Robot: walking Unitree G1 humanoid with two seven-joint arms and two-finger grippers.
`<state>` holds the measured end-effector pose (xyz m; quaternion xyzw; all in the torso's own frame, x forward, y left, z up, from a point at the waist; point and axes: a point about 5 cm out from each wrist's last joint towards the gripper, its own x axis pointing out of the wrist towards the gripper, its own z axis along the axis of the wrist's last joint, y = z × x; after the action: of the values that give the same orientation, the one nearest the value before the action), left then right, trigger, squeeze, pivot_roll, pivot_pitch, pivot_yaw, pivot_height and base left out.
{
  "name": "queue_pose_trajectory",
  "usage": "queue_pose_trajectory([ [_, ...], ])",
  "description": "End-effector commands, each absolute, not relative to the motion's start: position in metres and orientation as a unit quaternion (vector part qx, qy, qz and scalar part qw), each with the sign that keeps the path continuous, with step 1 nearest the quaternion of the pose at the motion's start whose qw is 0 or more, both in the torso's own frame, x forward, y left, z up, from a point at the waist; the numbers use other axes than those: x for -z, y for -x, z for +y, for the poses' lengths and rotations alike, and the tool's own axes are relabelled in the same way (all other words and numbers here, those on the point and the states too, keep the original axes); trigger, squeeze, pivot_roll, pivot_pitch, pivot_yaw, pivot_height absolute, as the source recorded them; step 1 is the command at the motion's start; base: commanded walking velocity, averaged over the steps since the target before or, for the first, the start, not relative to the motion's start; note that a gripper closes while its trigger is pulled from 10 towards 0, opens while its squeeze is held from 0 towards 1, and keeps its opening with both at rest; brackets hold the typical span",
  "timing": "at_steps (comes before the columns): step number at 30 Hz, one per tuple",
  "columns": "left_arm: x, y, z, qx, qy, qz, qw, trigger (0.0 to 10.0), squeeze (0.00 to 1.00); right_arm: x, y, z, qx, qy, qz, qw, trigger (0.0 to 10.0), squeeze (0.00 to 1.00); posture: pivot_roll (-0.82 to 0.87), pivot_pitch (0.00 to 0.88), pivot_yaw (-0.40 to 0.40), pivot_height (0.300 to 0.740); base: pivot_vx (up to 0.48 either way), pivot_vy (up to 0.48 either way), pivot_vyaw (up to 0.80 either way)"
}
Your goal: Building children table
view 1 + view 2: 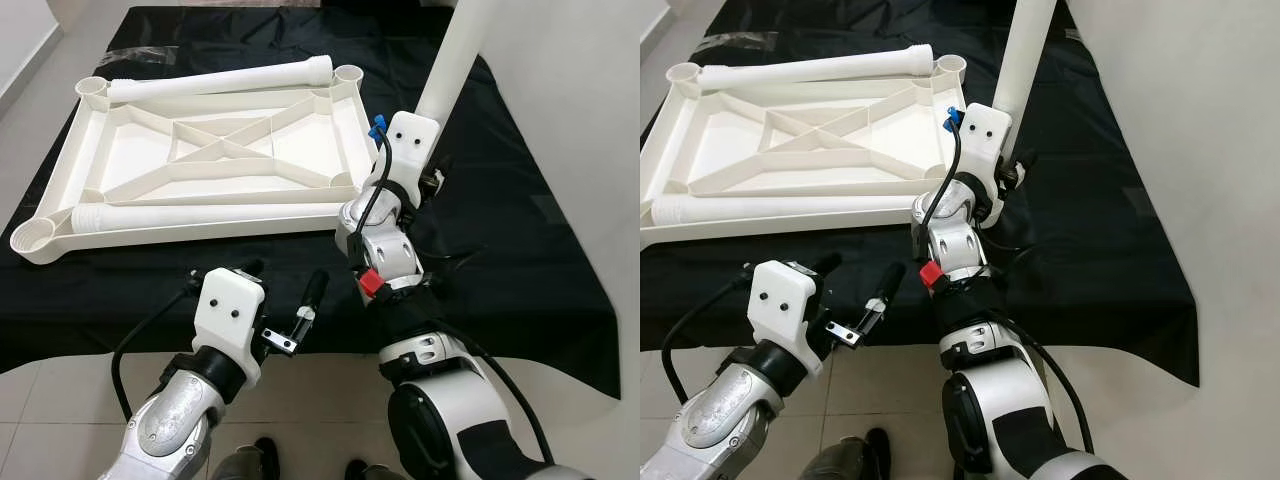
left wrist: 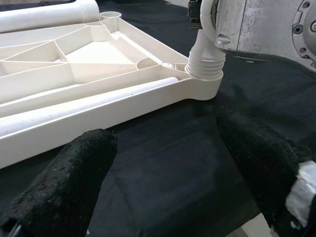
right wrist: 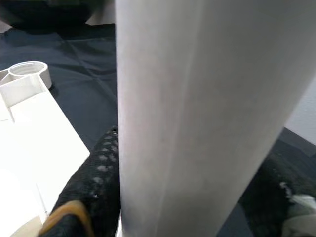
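A white plastic table top (image 1: pixel 130 150) lies upside down on the black cloth, ribs facing up. Two loose white legs rest on it, one along the far edge (image 1: pixel 220 80) and one along the near edge (image 1: pixel 200 212). My right gripper (image 1: pixel 432 170) is shut on a third white leg (image 1: pixel 455 60), holding it upright at the near right corner. The left wrist view shows this leg's threaded end (image 2: pixel 205 59) sitting in the corner socket (image 2: pixel 205 86). My left gripper (image 1: pixel 285 285) hovers open over the cloth's front edge, just short of the table top.
The black cloth (image 1: pixel 520 230) covers a low table, with bare cloth to the right of the table top. Open corner sockets stand at the far left (image 1: pixel 90 87), far right (image 1: pixel 348 73) and near left (image 1: pixel 32 238). Tiled floor (image 1: pixel 60 400) lies in front.
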<state>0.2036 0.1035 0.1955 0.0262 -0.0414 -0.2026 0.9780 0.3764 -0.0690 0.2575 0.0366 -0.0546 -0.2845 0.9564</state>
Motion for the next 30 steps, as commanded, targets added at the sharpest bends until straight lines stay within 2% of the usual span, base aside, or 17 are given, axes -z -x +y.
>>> queue_pose_trajectory([
  [1, -0.191, -0.203, 0.103, 0.205, -0.026, -0.032, 0.978, 10.0, 0.00, -0.245, -0.369, -0.048, 0.252, -0.059, -0.035, 0.965, 10.0, 1.00, 0.14, 0.238, -0.040, 0.740, 0.000, 0.000, 0.00],
  [8, -0.190, -0.206, 0.102, 0.205, -0.025, -0.035, 0.978, 10.0, 0.00, -0.248, -0.367, -0.049, 0.246, -0.059, -0.048, 0.966, 10.0, 1.00, 0.13, 0.216, -0.041, 0.740, 0.000, 0.000, 0.00],
  [9, -0.190, -0.206, 0.102, 0.206, -0.025, -0.037, 0.978, 10.0, 0.00, -0.248, -0.366, -0.051, 0.247, -0.059, -0.052, 0.966, 10.0, 0.31, 0.13, 0.210, -0.042, 0.740, 0.000, 0.000, 0.00],
  [11, -0.190, -0.206, 0.102, 0.206, -0.025, -0.037, 0.978, 10.0, 0.00, -0.248, -0.366, -0.051, 0.247, -0.059, -0.052, 0.966, 10.0, 0.31, 0.13, 0.210, -0.042, 0.740, 0.000, 0.000, 0.00],
  [12, -0.190, -0.206, 0.102, 0.207, -0.024, -0.037, 0.977, 10.0, 0.00, -0.248, -0.365, -0.052, 0.248, -0.060, -0.055, 0.965, 10.0, 0.00, 0.13, 0.208, -0.042, 0.740, 0.000, 0.000, 0.00],
  [16, -0.190, -0.207, 0.102, 0.207, -0.026, -0.038, 0.977, 10.0, 0.00, -0.247, -0.364, -0.056, 0.245, -0.062, -0.058, 0.966, 10.0, 0.00, 0.13, 0.199, -0.045, 0.740, 0.000, 0.000, 0.00],
  [19, -0.188, -0.210, 0.103, 0.205, -0.029, -0.042, 0.977, 10.0, 0.00, -0.234, -0.352, -0.068, 0.196, -0.059, -0.060, 0.977, 10.0, 0.00, 0.12, 0.153, -0.044, 0.740, 0.000, 0.000, 0.00],
  [30, -0.187, -0.214, 0.103, 0.204, -0.033, -0.046, 0.977, 10.0, 0.00, -0.217, -0.339, -0.082, 0.137, -0.057, -0.036, 0.988, 10.0, 0.00, 0.12, 0.135, -0.045, 0.740, 0.000, 0.000, 0.00],
])
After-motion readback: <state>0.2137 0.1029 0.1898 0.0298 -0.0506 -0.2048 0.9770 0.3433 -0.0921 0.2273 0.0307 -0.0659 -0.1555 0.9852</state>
